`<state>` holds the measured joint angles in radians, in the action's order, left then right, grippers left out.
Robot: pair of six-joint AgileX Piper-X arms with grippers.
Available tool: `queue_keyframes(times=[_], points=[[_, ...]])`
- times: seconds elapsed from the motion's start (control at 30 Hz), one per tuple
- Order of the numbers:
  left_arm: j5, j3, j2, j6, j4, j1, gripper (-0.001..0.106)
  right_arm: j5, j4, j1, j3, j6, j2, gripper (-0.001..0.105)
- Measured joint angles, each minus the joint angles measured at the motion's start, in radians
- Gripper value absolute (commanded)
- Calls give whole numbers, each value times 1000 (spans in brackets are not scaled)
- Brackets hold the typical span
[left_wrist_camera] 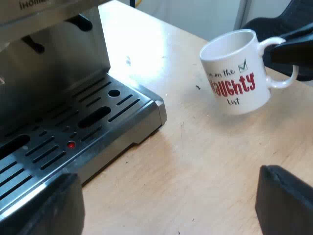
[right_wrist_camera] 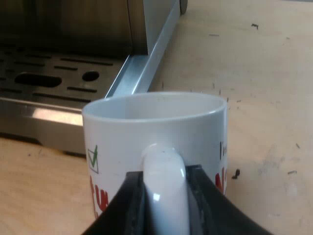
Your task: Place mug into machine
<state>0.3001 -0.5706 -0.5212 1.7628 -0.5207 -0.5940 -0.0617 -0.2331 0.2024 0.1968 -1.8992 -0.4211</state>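
A white mug (left_wrist_camera: 234, 73) with red "Naughty" lettering is tilted just above the wooden table (left_wrist_camera: 195, 166), a short way off the espresso machine's drip tray (left_wrist_camera: 73, 122). My right gripper (left_wrist_camera: 288, 49) holds it by the handle. In the right wrist view my right gripper (right_wrist_camera: 164, 181) is shut on the mug's handle, with the mug (right_wrist_camera: 156, 127) empty and the drip tray (right_wrist_camera: 49, 83) beyond it. My left gripper (left_wrist_camera: 168, 205) stands open over the table near the tray's corner, with nothing between its fingers (left_wrist_camera: 286, 196).
The espresso machine's steel front (left_wrist_camera: 49, 49) rises behind the slotted drip tray, which has a small red dot (left_wrist_camera: 71, 144) on it. A dark chair (left_wrist_camera: 274, 24) stands beyond the table edge. Small dark specks (right_wrist_camera: 235, 173) lie on the wood.
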Motion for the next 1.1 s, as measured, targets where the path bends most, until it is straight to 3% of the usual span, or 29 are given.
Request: queue_keyframes(times=[0.67, 1.1], points=[[0, 0, 0, 21, 2, 0, 73, -84, 82, 0, 0, -7, 0, 0], [0, 0, 0, 21, 2, 0, 73, -91, 233, 0, -27, -7, -124, 0]])
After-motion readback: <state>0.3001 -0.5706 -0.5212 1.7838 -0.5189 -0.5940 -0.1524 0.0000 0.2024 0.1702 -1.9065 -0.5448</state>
